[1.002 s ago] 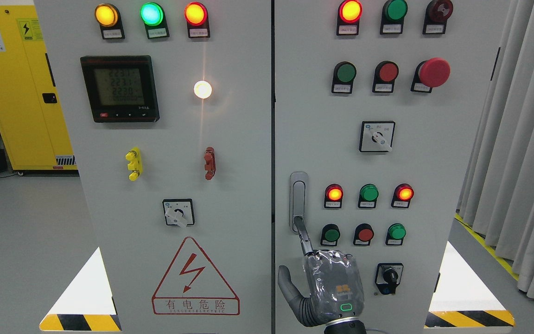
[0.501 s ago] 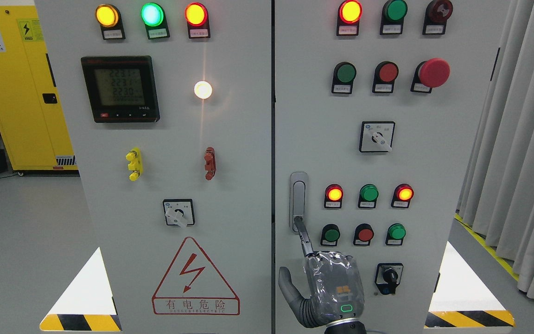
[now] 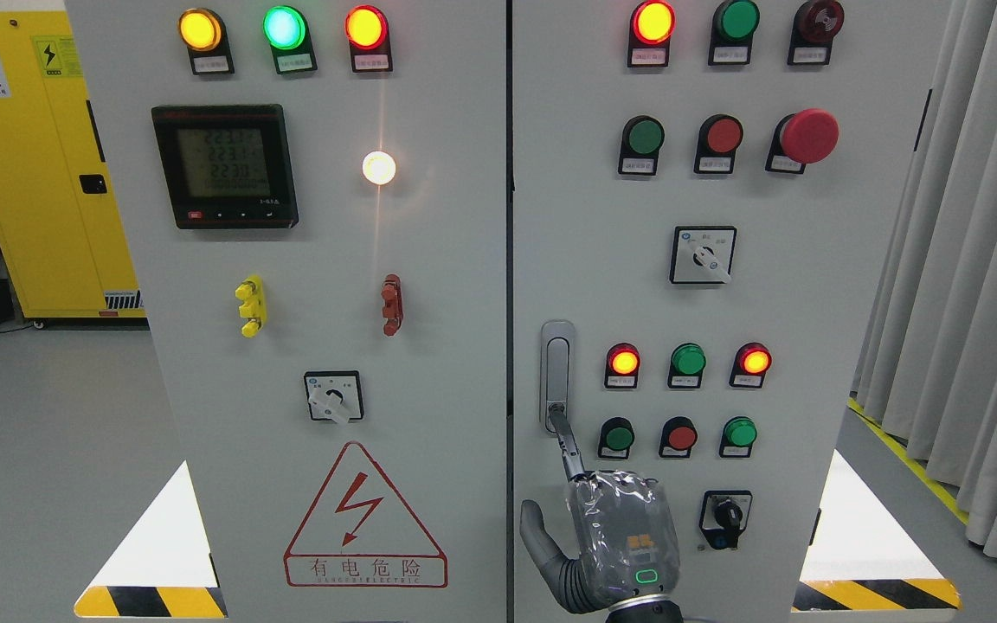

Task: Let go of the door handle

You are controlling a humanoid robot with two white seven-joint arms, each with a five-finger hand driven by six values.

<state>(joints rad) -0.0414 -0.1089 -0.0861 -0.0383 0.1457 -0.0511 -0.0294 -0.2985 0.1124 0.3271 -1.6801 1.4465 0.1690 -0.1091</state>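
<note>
The silver door handle (image 3: 557, 374) stands upright in its recess at the left edge of the right cabinet door (image 3: 585, 260). My right hand (image 3: 550, 467), wrapped in clear plastic, comes up from the bottom edge just below it. Its index finger (image 3: 564, 443) is stretched out, and its tip touches the lower end of the handle. The thumb (image 3: 536, 529) is spread to the left, clear of the door. The other fingers are hidden behind the hand. The hand holds nothing. My left arm is out of view.
Lit and unlit push buttons (image 3: 687, 359) and a key switch (image 3: 728, 517) sit right of the handle. The left door carries a meter (image 3: 223, 166), a rotary switch (image 3: 333, 396) and a warning triangle (image 3: 364, 515). A yellow cabinet (image 3: 40, 164) stands far left and curtains (image 3: 974, 260) hang right.
</note>
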